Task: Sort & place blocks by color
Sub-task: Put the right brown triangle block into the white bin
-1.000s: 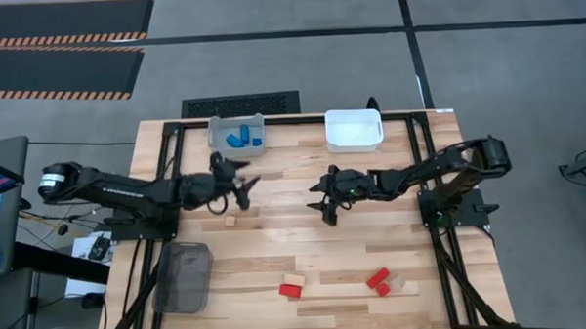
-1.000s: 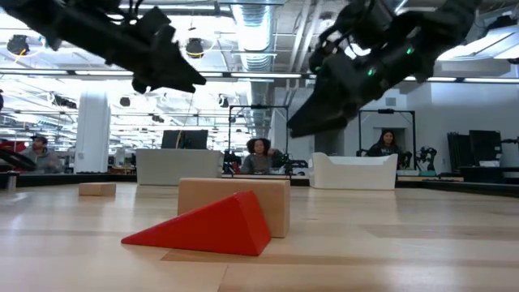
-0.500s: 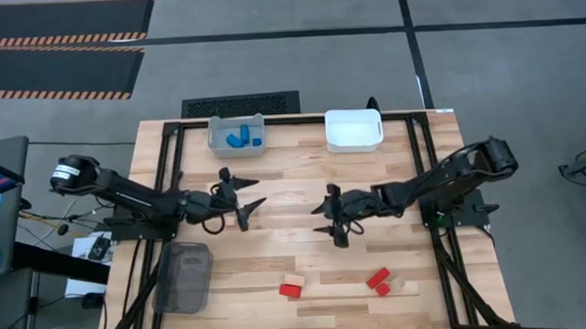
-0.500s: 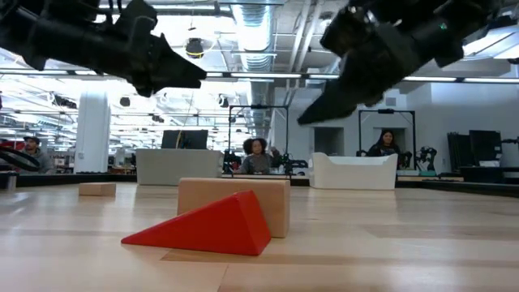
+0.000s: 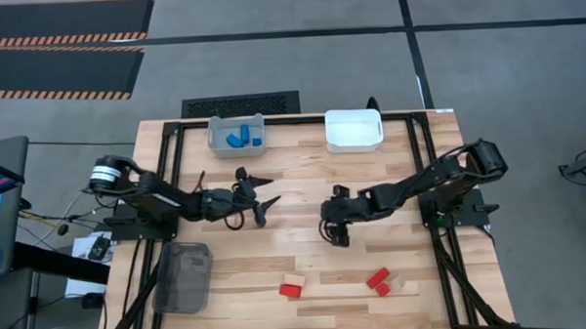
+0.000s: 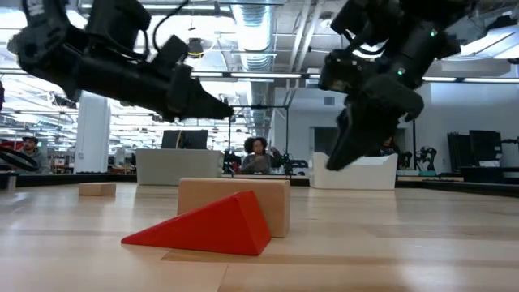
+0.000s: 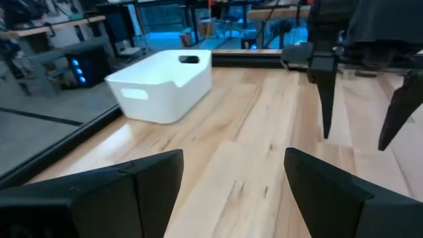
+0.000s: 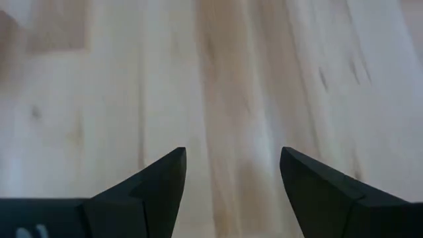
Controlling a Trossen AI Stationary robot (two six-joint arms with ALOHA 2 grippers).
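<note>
Blocks on table, high view: red wooden pieces in two spots. One red block with tan block touching it (image 5: 292, 289) sits below-left of the right gripper (image 5: 335, 231), near table's front edge; two more red blocks (image 5: 378, 279) lie below-right of that gripper, w/ a pale piece just beside them, too small to tell its shape. Count: approx. 3 red on table, 1–2 tan. Blue wooden pieces (image 5: 241, 140), 2 or maybe 3, already in the small grey bin (image 5: 235, 132), up behind the left gripper (image 5: 262, 207).

Low view gives what the overhead can't: the near red piece is a wedge (image 6: 207, 225) leaning against a plain tan cuboid (image 6: 235, 201); another tan block (image 6: 97, 189) lies far off toward the left. That one can't be found in the high view, perhaps hidden under the left arm.

Left gripper: fingers spread apart, holding nothing, over bare wood mid-table. Left wrist view shows the white plastic bin (image 7: 162, 84) ahead and the other arm's two dark fingers pointing down.

Right gripper: fingers apart, empty, tipped down close over the table; right wrist view shows only bare wood plus a tan patch at one corner, unclear what.

Dark mesh bin (image 5: 183, 277) sits below the left gripper at the table's front-left. Bins: 3 total. People seated in the room behind, low view.
</note>
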